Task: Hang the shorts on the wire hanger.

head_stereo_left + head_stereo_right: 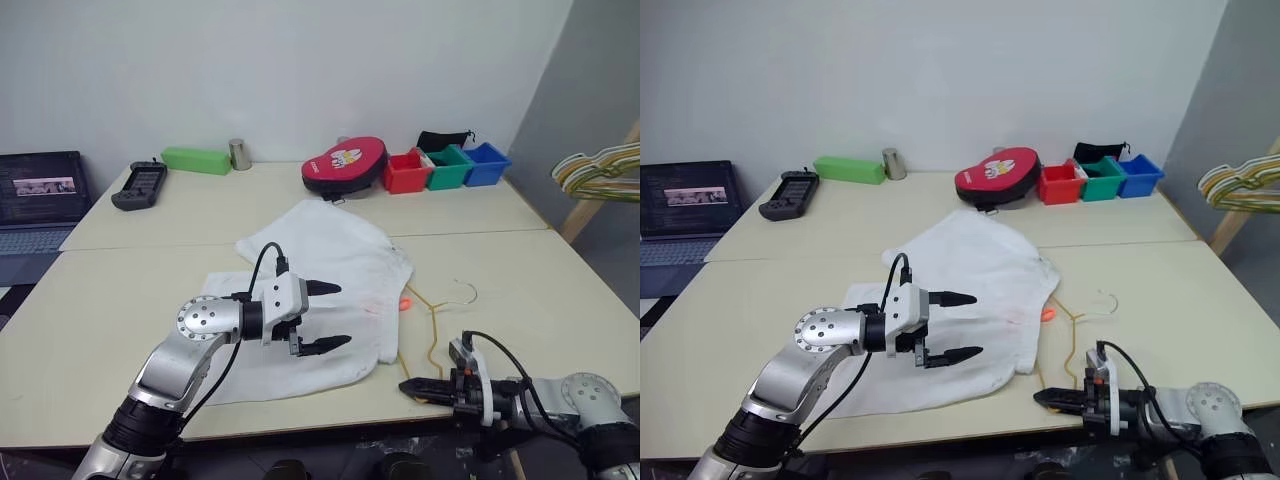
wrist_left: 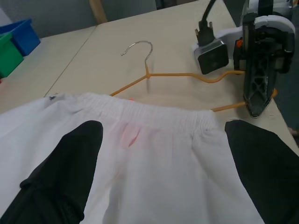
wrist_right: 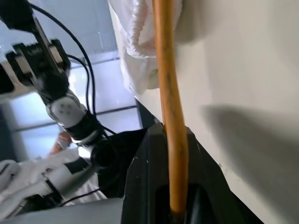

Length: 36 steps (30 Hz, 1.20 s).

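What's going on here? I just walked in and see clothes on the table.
A humanoid robot is working on getting the white shorts onto the yellow wire hanger. The shorts lie spread flat on the table, with the hanger beside their waistband, its hook pointing away from them. The right pincer is shut on the hanger's wire at the near table edge. The left pincer hovers open above the shorts, holding nothing. The shorts are not on the hanger yet.
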{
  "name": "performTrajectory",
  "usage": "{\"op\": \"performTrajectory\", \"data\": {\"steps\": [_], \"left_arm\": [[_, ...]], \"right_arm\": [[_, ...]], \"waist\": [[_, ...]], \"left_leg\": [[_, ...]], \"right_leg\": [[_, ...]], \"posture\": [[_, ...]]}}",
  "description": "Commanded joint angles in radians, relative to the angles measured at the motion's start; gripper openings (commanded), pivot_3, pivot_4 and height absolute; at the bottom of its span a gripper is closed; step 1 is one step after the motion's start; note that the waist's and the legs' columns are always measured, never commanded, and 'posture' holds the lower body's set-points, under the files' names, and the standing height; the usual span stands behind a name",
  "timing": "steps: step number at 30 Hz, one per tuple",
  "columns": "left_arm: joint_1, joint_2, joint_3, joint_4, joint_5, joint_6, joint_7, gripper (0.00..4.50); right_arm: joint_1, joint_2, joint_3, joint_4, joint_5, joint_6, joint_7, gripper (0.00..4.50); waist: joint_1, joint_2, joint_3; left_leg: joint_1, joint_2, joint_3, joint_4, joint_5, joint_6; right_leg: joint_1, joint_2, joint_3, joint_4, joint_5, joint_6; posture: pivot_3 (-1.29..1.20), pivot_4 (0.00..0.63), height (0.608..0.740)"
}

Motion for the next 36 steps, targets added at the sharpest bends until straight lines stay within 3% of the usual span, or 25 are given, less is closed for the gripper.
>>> {"op": "performTrajectory", "data": {"steps": [1,8,13,22,27,32,36], "left_arm": [[-0.020,-0.002,-0.004,-0.007,0.005,-0.025,-0.001,4.47],[-0.019,0.001,-0.003,-0.003,0.008,-0.032,-0.006,4.47],[-0.021,-0.002,-0.007,-0.004,0.009,-0.031,-0.005,4.47],[-0.026,-0.011,-0.012,-0.002,0.013,-0.030,0.002,4.47],[-0.021,-0.017,-0.016,-0.010,0.015,-0.028,0.013,4.47],[-0.002,-0.016,-0.011,-0.026,0.013,-0.026,0.023,4.47],[-0.003,-0.022,-0.017,-0.028,0.014,-0.023,0.031,4.47]], "right_arm": [[-0.158,0.026,-0.153,0.027,0.093,-0.111,-0.029,0.00],[-0.140,-0.033,-0.100,-0.210,-0.206,-0.130,0.108,0.00],[-0.166,-0.052,-0.101,-0.290,-0.274,-0.093,0.174,0.00],[-0.229,-0.075,-0.133,-0.264,-0.147,0.026,0.143,0.00],[-0.225,-0.045,-0.151,-0.210,-0.063,0.046,0.072,0.00],[-0.152,-0.036,-0.128,-0.249,0.041,0.027,-0.005,0.00],[-0.192,-0.023,-0.123,-0.219,-0.010,0.000,-0.025,0.00]], "waist": [[-0.006,-0.001,0.001],[-0.009,0.004,0.005],[-0.009,0.005,0.006],[-0.011,0.006,0.005],[0.038,-0.002,-0.006],[0.096,-0.001,-0.007],[0.112,-0.001,-0.007]], "left_leg": [[0.000,0.000,0.001,0.000,0.000,0.000],[-0.001,0.000,0.004,0.000,0.001,0.001],[-0.005,0.000,0.011,0.001,0.001,0.001],[-0.014,-0.001,0.028,0.003,0.001,0.001],[-0.020,0.004,0.022,0.000,0.000,0.002],[-0.035,0.013,0.021,0.001,-0.003,0.006],[-0.035,0.011,0.022,0.003,-0.003,0.006]], "right_leg": [[-0.001,0.002,0.003,0.000,0.001,0.000],[-0.007,0.008,0.010,0.000,0.006,0.001],[-0.016,0.008,0.016,0.000,0.011,0.008],[-0.029,0.010,0.035,0.000,0.020,0.013],[-0.031,0.014,0.025,-0.010,0.018,0.012],[-0.040,0.012,0.021,-0.015,0.020,0.006],[-0.041,0.008,0.025,-0.015,0.022,0.006]], "posture": [[0.27,0.000,0.740],[0.27,0.000,0.740],[0.27,0.000,0.740],[0.26,0.000,0.740],[0.26,0.000,0.740],[0.27,0.000,0.740],[0.27,0.000,0.740]]}}
